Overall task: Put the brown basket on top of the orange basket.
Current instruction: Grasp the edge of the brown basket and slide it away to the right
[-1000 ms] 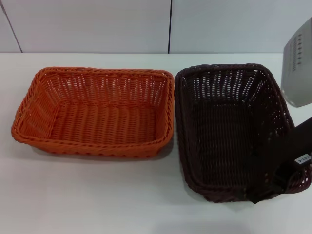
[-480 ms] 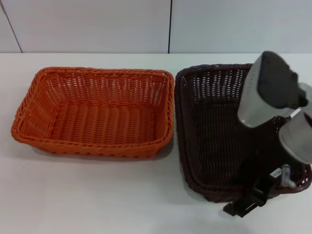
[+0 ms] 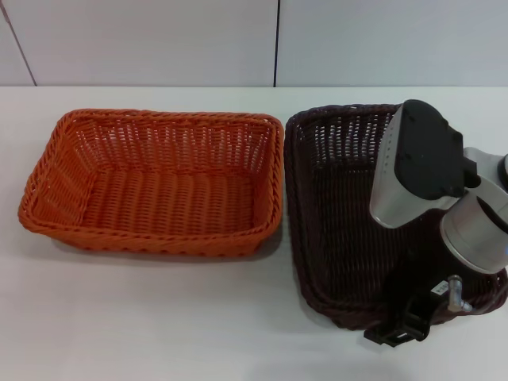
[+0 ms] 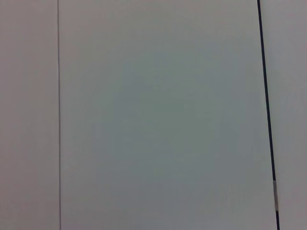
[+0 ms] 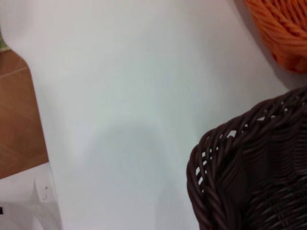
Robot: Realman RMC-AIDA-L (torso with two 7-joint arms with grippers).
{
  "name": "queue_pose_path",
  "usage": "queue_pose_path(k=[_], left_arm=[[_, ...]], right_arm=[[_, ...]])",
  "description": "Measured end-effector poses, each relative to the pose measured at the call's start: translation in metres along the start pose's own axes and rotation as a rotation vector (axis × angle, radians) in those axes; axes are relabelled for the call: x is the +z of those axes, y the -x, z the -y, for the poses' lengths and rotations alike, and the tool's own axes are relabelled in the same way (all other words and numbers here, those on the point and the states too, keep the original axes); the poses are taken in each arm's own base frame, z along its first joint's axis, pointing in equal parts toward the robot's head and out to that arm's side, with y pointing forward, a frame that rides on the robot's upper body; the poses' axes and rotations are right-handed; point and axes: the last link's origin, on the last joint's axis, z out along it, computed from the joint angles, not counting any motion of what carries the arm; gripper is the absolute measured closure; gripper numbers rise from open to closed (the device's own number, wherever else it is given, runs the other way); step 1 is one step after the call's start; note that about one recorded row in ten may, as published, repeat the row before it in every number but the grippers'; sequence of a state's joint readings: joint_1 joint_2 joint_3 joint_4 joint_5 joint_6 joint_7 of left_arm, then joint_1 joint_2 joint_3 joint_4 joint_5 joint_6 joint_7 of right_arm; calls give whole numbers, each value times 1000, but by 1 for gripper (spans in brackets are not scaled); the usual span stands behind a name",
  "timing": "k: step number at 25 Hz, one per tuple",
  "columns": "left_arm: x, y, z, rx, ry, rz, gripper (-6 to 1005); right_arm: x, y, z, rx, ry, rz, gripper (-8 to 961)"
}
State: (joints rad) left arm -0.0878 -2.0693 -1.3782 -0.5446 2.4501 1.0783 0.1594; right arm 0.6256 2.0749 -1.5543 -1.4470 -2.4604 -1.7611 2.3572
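The orange basket [image 3: 155,182] sits on the white table at the left. The brown basket [image 3: 349,206] sits right beside it on the right, their rims almost touching. My right arm reaches over the brown basket's right side, and my right gripper [image 3: 405,324] is at that basket's near rim, close to the middle of that rim. The right wrist view shows a corner of the brown basket [image 5: 240,177] up close and a corner of the orange basket [image 5: 283,28] farther off. My left gripper is out of view; the left wrist view shows only a pale panelled wall.
The white table [image 3: 159,317] runs from the baskets to the near edge. A pale wall [image 3: 159,40] stands behind the table. In the right wrist view the table's edge [image 5: 38,120] and a brown wooden floor [image 5: 17,120] show beyond it.
My right arm has swung in from the right edge of the view over the brown basket, and its wrist has settled lower at the near rim. Both baskets have stayed in place.
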Motion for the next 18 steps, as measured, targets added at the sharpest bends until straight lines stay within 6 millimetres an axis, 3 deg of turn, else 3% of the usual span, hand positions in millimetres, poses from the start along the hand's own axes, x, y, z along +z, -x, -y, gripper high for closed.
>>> queue_pose_path(k=[2,8,18], left_arm=[[0,0,0,0,0,-1,199],[0,-1,0,0,1,-3,199],[1,1,1,7,1,5,200]], right_arm=[[-1,2,-1,-7,-12,1,460],[-8,5,-2,2,-61,12,632],[-26,19,-3,6,-161,85,764]])
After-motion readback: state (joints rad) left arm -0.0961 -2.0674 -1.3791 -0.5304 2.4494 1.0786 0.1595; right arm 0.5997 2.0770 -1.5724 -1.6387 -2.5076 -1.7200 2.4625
